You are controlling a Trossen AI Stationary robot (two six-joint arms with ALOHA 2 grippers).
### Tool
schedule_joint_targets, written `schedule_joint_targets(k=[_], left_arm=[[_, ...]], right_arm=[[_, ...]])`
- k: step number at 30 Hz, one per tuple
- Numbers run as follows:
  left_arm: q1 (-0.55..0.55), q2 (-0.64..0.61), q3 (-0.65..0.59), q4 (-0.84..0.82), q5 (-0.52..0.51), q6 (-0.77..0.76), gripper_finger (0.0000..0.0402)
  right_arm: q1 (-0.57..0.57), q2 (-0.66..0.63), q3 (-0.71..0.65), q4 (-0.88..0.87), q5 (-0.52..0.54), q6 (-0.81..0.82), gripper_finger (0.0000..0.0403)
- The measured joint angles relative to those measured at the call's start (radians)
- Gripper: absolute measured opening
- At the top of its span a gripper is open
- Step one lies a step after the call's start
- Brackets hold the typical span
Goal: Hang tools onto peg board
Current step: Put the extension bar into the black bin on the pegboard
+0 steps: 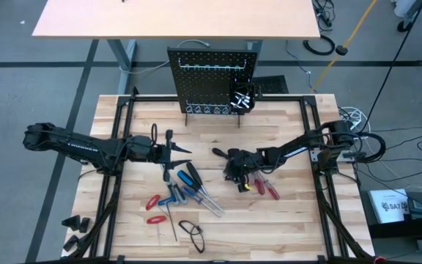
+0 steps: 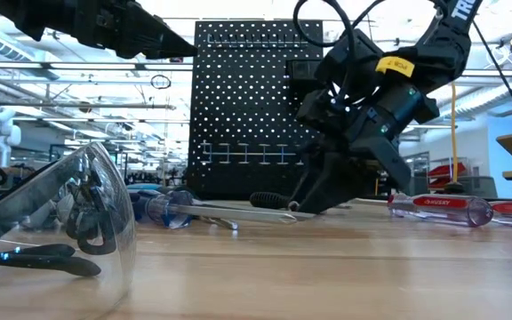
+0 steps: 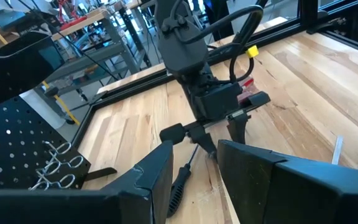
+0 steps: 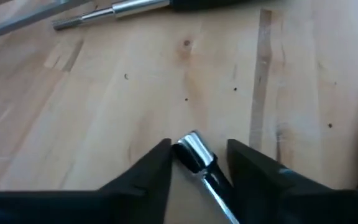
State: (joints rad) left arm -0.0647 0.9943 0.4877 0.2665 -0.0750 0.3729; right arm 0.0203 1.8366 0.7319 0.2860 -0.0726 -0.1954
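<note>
Nearest the low camera, clear safety glasses (image 2: pixel 56 213) lie on the bench (image 1: pixel 284 213). Behind them, loose tools (image 1: pixel 182 196) sit scattered left of centre (blue-, red- and black-handled screwdrivers among them), with two red-handled ones (image 1: pixel 266 188) just beside the right end effector (image 4: pixel 197 165). That end effector is down at the bench, its fingers either side of a small silver metal piece with a black band (image 3: pixel 180 182), without clearly touching it. Left of centre, the left end effector (image 1: pixel 178 151) hovers, fingers parted and empty. At the far edge the peg board (image 1: pixel 212 79) stands upright.
</note>
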Motion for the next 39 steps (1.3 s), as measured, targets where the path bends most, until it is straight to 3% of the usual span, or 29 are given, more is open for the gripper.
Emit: schedule_joint_targets(k=[5,14,22,25,31,36,39], left_arm=[[0.000,0.000,0.000,0.000,0.000,0.000,0.0134],[0.000,0.000,0.000,0.000,0.000,0.000,0.0134],[0.000,0.000,0.000,0.001,0.000,0.000,0.0134],[0.000,0.000,0.000,-0.001,0.000,0.000,0.0134],[0.000,0.000,0.000,0.001,0.000,0.000,0.0134],[0.000,0.000,0.000,0.003,0.000,0.000,0.0134],[0.000,0.000,0.000,0.005,0.000,0.000,0.0134]], right_arm=[[0.001,0.001,-0.002,-0.004,-0.004,0.026,0.0052],[-0.002,-0.041,-0.010,0.085,0.040,0.082,0.0051],[-0.001,-0.284,0.043,0.107,0.034,0.110,0.0051],[-0.001,-0.393,0.089,0.099,0.113,0.154,0.0052],[-0.011,-0.539,0.271,-0.191,0.326,0.134,0.0058],[-0.058,-0.543,0.490,-0.479,0.455,0.085,0.0056],[-0.103,-0.527,0.600,-0.593,0.469,0.080,0.0056]])
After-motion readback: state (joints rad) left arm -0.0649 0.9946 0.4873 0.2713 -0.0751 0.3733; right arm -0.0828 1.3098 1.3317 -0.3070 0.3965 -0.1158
